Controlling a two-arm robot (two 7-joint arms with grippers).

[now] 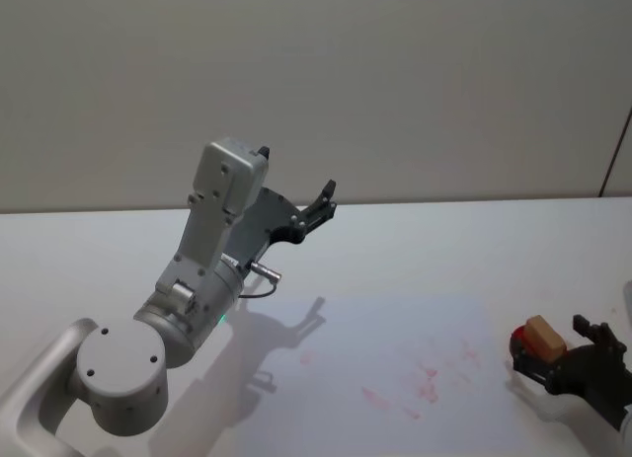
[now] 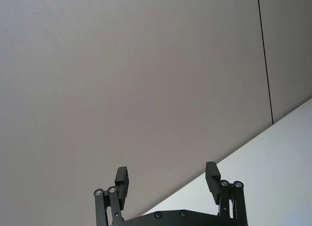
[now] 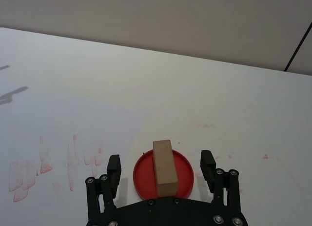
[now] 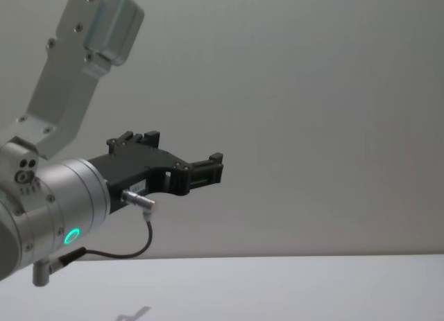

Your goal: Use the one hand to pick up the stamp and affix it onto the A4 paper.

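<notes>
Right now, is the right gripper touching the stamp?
Apart. Right wrist view: the right gripper is open, straddling the stamp, with red pad showing in the gap on each side.

Light diffuse, even, moderately bright, from above. Left arm [image 1: 212, 269] casts a soft-edged grey shadow [image 1: 286, 331] across the A4 paper [image 1: 444, 329] and table [image 1: 444, 240]. Green LED [image 4: 71, 236] glows on its wrist.

Seemingly a robot test lab: plain white table [image 1: 444, 240], blank grey wall [image 1: 316, 82].
</notes>
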